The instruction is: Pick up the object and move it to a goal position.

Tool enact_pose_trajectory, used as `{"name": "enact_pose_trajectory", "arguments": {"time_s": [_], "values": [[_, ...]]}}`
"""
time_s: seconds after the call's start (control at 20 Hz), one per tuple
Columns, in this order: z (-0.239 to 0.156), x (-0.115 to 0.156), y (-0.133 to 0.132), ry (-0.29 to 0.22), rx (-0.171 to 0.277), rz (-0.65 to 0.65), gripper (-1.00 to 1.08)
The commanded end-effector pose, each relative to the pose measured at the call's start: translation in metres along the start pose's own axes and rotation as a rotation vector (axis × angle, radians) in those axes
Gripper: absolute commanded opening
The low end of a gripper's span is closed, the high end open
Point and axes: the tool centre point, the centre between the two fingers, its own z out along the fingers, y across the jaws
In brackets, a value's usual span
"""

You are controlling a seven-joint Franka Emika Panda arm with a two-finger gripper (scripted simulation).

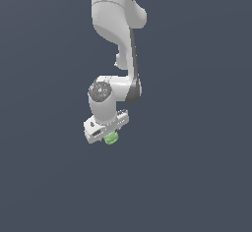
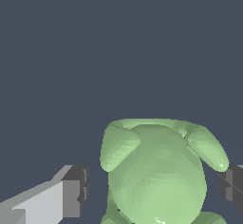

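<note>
The object is a small light-green lumpy blob with rounded knobs. In the wrist view it sits between my two dark-padded fingers. One finger stands a small gap away from it, and the other finger is right at a knob on its far side. My gripper is open around the object. In the exterior view the object shows just under the white gripper, which points down from the arm. The fingertips are mostly hidden there by the hand.
The white arm comes down from the top of the exterior view. The ground is a plain dark blue-grey surface all around. No goal marker shows.
</note>
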Motion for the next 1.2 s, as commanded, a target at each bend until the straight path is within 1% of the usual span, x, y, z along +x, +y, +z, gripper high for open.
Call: {"name": "enact_pose_trajectory", "arguments": {"time_s": [0.0, 0.2, 0.25, 0.85, 1.15], "values": [[0.009, 0.000, 0.000, 0.001, -0.001, -0.001, 1.00], [0.012, 0.001, 0.001, 0.001, -0.001, -0.001, 1.00], [0.012, 0.001, 0.001, 0.001, -0.001, -0.001, -1.00], [0.011, 0.001, 0.000, 0.001, -0.001, -0.001, -1.00], [0.006, -0.001, -0.010, 0.001, -0.001, -0.001, -1.00]]}}
